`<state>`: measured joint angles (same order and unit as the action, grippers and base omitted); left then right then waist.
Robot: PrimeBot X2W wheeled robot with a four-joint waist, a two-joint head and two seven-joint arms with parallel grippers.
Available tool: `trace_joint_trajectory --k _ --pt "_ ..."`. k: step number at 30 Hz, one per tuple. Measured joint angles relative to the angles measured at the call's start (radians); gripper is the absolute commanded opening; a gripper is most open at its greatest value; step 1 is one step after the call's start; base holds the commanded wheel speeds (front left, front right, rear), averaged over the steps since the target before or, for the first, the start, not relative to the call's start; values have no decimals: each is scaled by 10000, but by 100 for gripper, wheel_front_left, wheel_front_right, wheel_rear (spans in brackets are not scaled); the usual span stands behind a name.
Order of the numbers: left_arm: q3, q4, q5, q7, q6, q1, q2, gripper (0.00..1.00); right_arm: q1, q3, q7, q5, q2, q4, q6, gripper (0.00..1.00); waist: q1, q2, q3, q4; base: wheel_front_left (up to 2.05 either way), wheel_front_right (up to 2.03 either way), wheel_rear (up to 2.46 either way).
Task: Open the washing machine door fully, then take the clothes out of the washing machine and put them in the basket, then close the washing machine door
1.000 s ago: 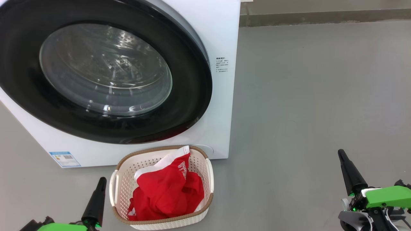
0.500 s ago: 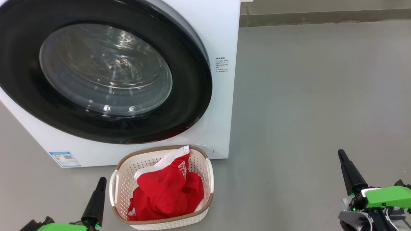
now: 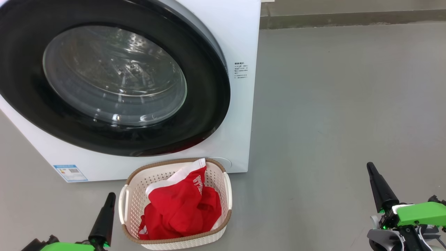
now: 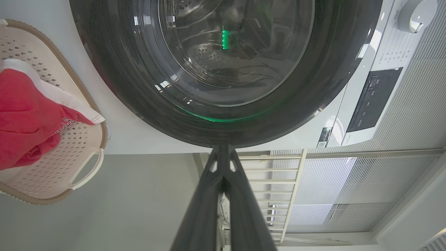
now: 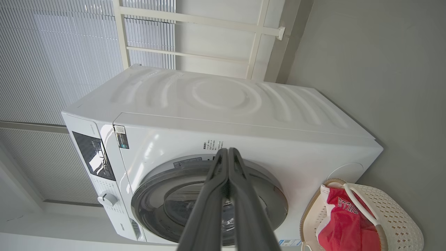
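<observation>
With clothes [image 3: 181, 209] in basket [image 3: 130, 205], left pincer [image 3: 111, 196] and right pincer [image 3: 369, 166] sit closed, empty

The left gripper [image 3: 111, 196] sits at the lower left of the head view, its two dark fingers pressed together into one tapered spike pointing up. The right gripper [image 3: 369, 166] — lower right — is likewise closed, its fingers leaning slightly left above the green wrist housing [image 3: 420, 212]. Both are empty.
</observation>
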<state>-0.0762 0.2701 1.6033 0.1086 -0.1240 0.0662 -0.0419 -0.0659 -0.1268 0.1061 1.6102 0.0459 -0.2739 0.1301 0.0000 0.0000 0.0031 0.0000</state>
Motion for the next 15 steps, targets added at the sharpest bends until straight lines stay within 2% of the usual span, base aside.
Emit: trace_joint_trajectory --k 15 --pt "-2 0 0 0 0 0 4 0 0 -8 2 0 -4 0 0 0 0 0 0 0 0 0 0"
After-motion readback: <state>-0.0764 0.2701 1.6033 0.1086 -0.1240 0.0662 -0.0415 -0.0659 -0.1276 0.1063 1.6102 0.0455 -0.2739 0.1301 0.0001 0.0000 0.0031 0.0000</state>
